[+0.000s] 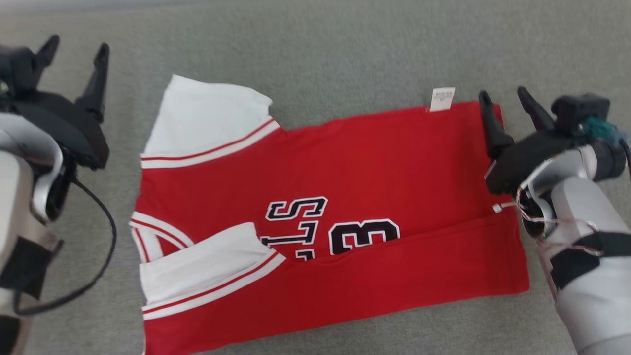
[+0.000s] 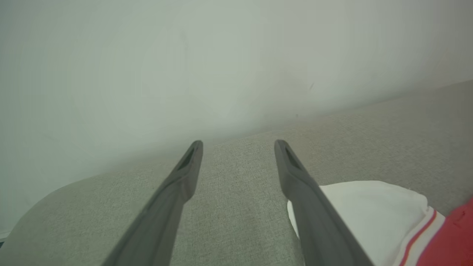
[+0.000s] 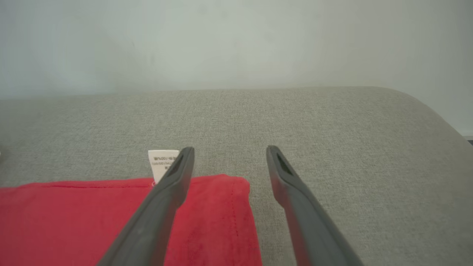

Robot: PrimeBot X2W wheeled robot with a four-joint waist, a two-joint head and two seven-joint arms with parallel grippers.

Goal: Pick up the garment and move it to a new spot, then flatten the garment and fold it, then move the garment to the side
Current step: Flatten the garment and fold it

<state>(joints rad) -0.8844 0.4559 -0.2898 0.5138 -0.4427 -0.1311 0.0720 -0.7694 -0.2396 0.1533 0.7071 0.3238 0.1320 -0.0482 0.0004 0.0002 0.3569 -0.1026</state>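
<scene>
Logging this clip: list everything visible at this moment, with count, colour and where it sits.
garment: one, red with white sleeves and black lettering, lying on the surface, near edge folded up over the lettering
care label: one, white, sticking out of the garment's far edge, near the right gripper
fabric surface: one, grey, under the garment
wall: one, pale, behind the surface
cable: one, black, looping beside the left arm
left gripper: one, dark, jaws open and empty, beside the sleeve end
right gripper: one, dark, jaws open and empty, at the garment's far hem corner
</scene>
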